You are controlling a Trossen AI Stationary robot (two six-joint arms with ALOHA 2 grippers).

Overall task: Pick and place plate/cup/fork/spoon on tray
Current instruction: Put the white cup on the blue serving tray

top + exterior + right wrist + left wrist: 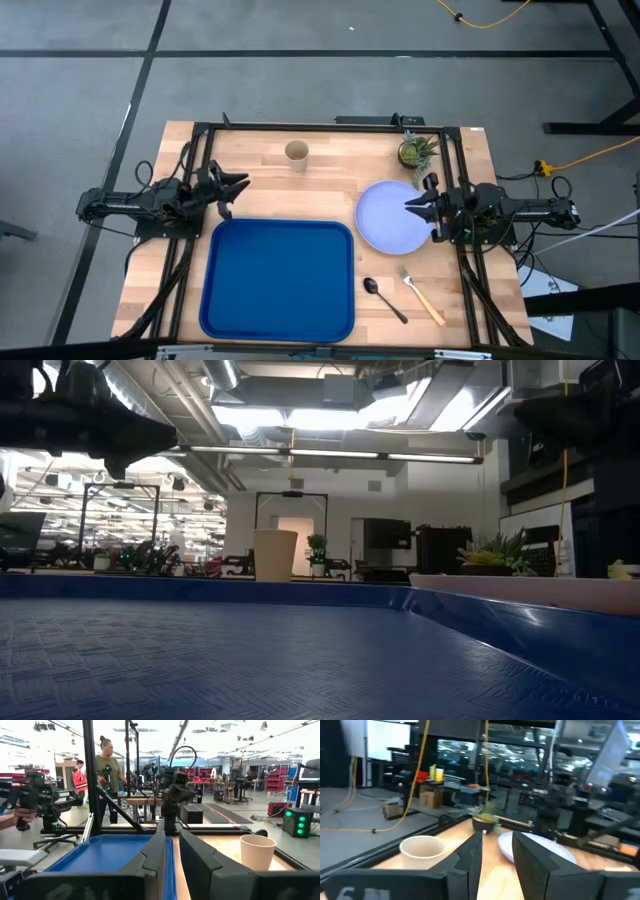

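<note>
On the wooden table (330, 170), tray (280, 280) and plate (385, 215) between two slightly spread pincers (238, 184) (412, 206).

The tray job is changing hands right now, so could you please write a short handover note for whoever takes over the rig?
Left gripper: open, holding nothing, above the table's left side, beyond the tray's far left corner.
Right gripper: open, holding nothing, over the plate's right part.
The tray holds nothing.
The cup stands upright near the far edge. The plate lies right of the tray. The spoon and the fork lie on the wood, nearer than the plate.
Done: nothing placed.
Left: all four items.
</note>
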